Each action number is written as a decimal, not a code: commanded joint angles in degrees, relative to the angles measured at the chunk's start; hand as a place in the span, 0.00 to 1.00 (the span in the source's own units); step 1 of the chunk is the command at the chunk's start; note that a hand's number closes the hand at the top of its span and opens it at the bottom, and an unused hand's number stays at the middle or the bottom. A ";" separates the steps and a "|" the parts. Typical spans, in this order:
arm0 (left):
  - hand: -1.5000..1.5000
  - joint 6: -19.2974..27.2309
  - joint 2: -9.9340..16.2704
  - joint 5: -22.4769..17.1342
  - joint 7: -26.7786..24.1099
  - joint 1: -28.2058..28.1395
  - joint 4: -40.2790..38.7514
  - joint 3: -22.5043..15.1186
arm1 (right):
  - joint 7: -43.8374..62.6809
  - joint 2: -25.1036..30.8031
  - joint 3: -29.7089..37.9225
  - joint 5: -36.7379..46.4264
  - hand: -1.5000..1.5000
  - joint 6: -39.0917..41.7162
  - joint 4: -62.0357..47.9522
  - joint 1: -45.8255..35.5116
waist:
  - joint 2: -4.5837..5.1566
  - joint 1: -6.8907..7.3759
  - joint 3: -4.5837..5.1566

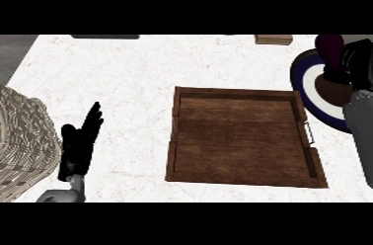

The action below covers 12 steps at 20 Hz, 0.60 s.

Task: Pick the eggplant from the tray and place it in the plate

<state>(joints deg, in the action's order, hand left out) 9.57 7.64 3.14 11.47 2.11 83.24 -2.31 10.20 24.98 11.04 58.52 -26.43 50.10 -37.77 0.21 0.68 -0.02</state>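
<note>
The left hand [79, 142], nearest at the lower left of the frame, is held open and resting, holding nothing. At the upper right, the right hand [355, 66] is curled around the eggplant [331, 54], held over the plate [310, 93]. The placing step appears under way; lowering and release are judged next. One tray [244, 135], one plate, one eggplant and one basket [22, 140] are counted on the worktop [124, 76].

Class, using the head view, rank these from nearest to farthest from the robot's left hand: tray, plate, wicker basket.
1. Wicker basket, just left of the left hand.
2. Tray, centre, to its right.
3. Plate, far right edge.
</note>
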 commanded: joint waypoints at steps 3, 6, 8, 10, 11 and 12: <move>0.50 -0.89 1.13 -0.25 3.76 -0.98 4.40 0.52 | -3.70 4.59 3.46 -2.01 1.00 2.29 -12.21 -3.93 | -0.04 0.32 -0.02; 0.50 -2.55 1.47 -1.46 3.71 1.45 2.99 1.00 | -8.18 6.50 5.28 -4.59 1.00 6.30 -20.30 -5.93 | 0.35 1.03 -0.09; 0.50 -0.89 -0.56 -0.19 3.12 2.90 1.18 -0.01 | -12.37 6.97 6.54 -5.15 1.00 3.90 -25.90 -5.93 | 0.61 1.25 -0.12; 0.50 -0.43 -1.09 0.79 1.93 0.38 1.85 -1.12 | -10.70 7.30 5.81 -6.09 1.00 13.58 -26.85 -7.91 | 0.42 1.35 -0.09; 0.50 -1.61 -0.26 0.17 -0.50 -0.20 -0.02 -0.24 | -11.33 8.96 5.61 -5.36 1.00 14.68 -28.77 -7.84 | 0.53 1.32 -0.07; 0.50 0.20 -1.96 1.53 0.69 0.51 0.92 -1.61 | -10.61 7.86 4.86 -4.02 1.00 12.71 -30.46 -7.32 | 0.48 1.21 -0.08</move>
<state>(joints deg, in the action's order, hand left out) 8.70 7.02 3.54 12.45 2.78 83.90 -2.79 0.46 31.46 16.11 54.02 -17.57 25.66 -44.07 0.63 1.74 -0.09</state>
